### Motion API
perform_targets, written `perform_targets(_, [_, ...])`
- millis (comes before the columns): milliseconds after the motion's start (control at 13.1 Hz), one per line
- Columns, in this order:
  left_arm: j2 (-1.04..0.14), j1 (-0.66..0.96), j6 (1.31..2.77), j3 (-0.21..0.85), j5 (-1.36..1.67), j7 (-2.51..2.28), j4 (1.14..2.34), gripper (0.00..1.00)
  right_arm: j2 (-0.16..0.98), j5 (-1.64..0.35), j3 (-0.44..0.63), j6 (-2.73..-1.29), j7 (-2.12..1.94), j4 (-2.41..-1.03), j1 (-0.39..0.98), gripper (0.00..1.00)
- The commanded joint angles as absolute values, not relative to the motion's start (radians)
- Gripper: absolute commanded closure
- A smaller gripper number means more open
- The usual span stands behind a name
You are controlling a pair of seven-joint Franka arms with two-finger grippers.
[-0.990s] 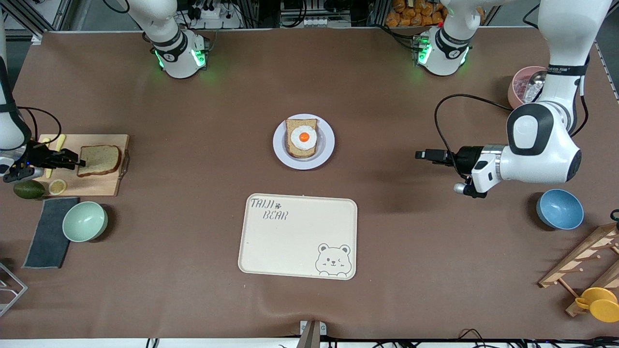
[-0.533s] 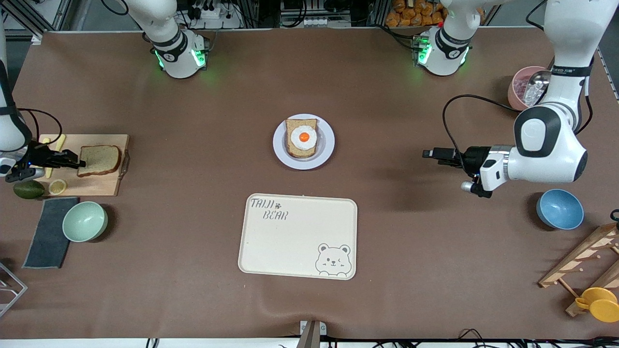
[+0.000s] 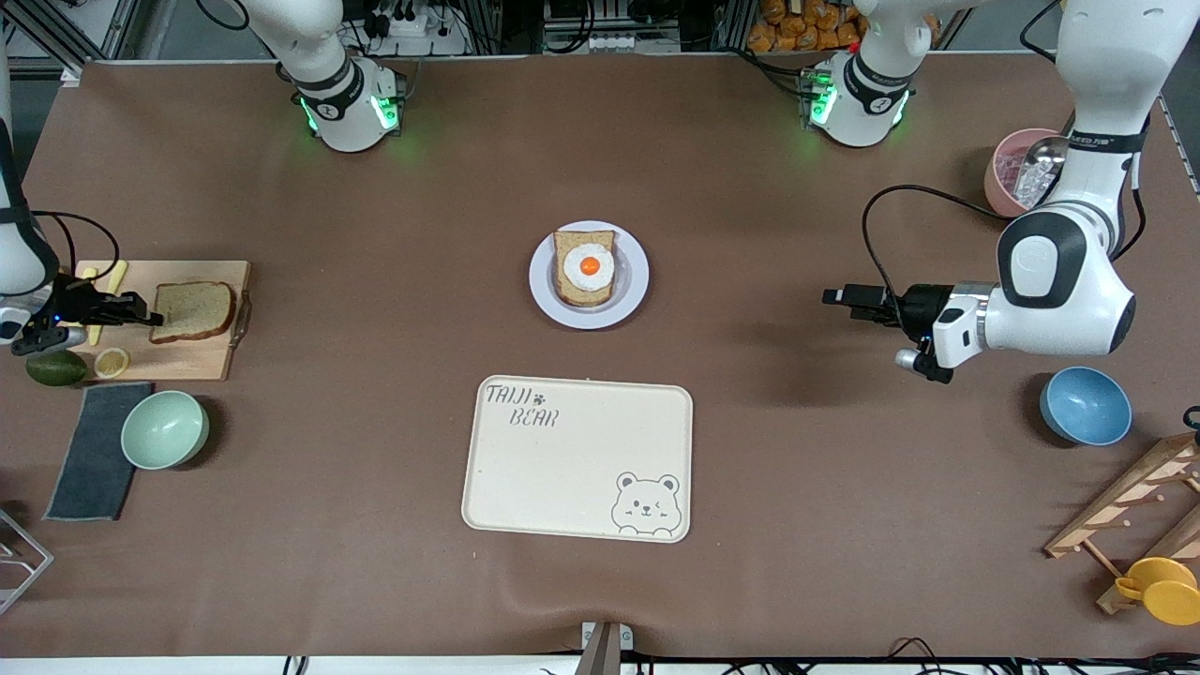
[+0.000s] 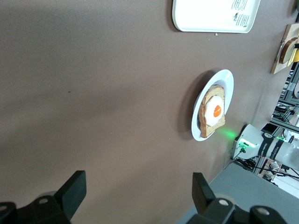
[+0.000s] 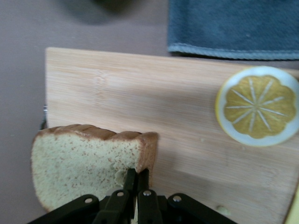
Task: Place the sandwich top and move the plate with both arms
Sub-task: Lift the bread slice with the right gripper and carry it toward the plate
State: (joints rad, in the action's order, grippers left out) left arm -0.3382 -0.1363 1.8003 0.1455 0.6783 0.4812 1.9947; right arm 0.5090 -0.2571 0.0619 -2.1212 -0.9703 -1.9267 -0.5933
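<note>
You have a wide brown table cover (image 3: 375, 281), smooth and matte, with much free surface between the two grippers. The cream rectangular tray (image 3: 577, 459) with rounded corners and a bear drawing lies nearest the front camera, well apart from both sets of jaws. The wooden cutting board (image 3: 202, 352), pale and with a fine grain, lies under the right gripper (image 3: 150, 320) at the right arm's end of the table.

The plate (image 3: 634, 281) is round, pale lavender-grey with a raised rim, and it sits in the middle of the table, well apart from both grippers. On it lies a bread slice with a fried egg (image 3: 588, 266). In the left wrist view you see the plate (image 4: 200, 133) ahead and to the right of the gap between the jaws, with bare cover between.

The left gripper (image 3: 830, 297) hovers over bare table toward the left arm's end, and its jaws are spread wide.

The sandwich top (image 3: 194, 310) lies on the board. It is speckled and porous with a darker crust, and its rounded top points away from the jaws. The right gripper pinches its straight edge; in the right wrist view the fingertips (image 5: 136, 179) press together on the crumb (image 5: 79, 163) close to the corner. A lemon slice (image 5: 257, 105) lies beside the jaws, apart from the bread.
</note>
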Motion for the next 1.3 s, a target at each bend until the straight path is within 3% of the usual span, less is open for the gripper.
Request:
perform_targets(0, [-0.339, -0.141, 1.807, 0.150, 0.703, 0.505, 1.996, 0.00, 0.520, -0.272, 0.051, -1.944, -0.942, -1.823, -0.582, 1.00])
perform_targets(457, [-0.339, -0.140, 1.809, 0.150, 0.718, 0.505, 1.996, 0.00, 0.499, -0.319, 0.044, -1.671, -0.767, -1.761, -0.519, 1.00])
perform_targets(838, [-0.344, -0.138, 1.810, 0.150, 0.723, 0.505, 1.994, 0.00, 0.466, -0.356, 0.045, -1.597, -0.620, -1.766, -0.393, 1.00])
perform_targets(1219, [-0.347, -0.133, 1.818, 0.150, 0.723, 0.505, 1.996, 0.00, 0.466, -0.549, 0.046, -1.549, -0.441, -1.793, -0.246, 1.00])
